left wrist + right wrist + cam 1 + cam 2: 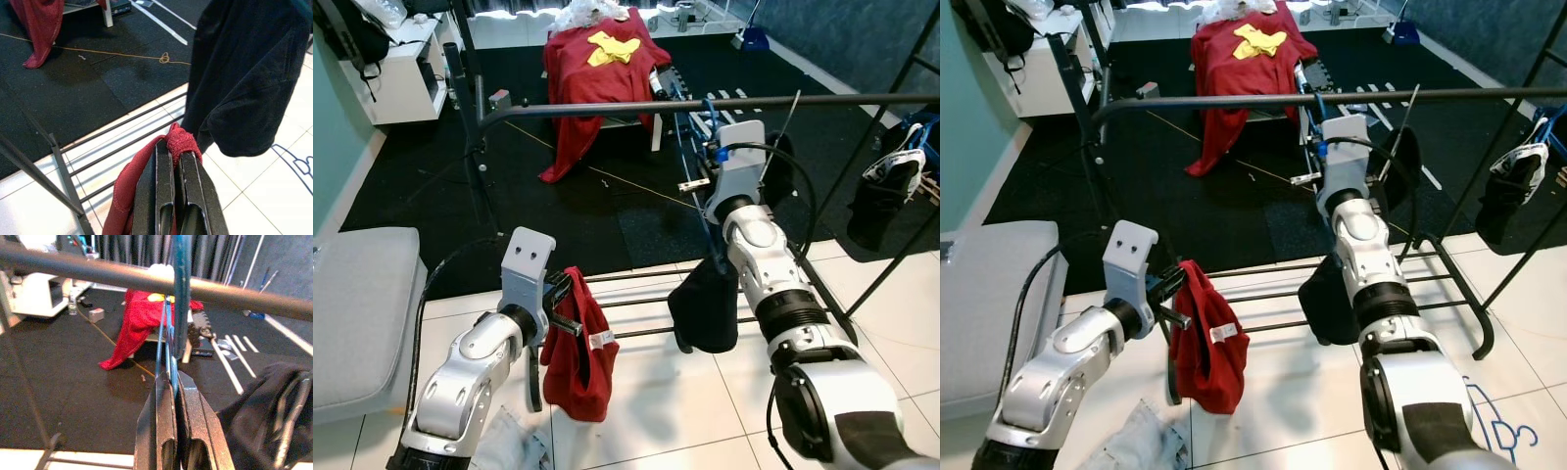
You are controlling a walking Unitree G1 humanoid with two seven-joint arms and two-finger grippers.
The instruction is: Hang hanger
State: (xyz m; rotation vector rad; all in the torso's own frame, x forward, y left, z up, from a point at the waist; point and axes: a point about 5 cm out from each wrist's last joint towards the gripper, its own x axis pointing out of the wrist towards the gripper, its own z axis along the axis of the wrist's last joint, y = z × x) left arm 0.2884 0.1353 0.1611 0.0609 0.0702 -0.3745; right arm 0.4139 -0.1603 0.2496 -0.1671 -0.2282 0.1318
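Observation:
A dark rail of a clothes rack runs across in front of me. My right gripper is shut on a blue hanger, whose hook rises to the rail. A black garment hangs from that hanger below my right arm. My left gripper is shut on a red garment, held low over the white tiles, left of the black one.
The rack's lower bars cross the tiled floor. A red cloth with a yellow piece drapes a stand on the black mat behind. A grey cushion lies at left. More dark clothes hang at right.

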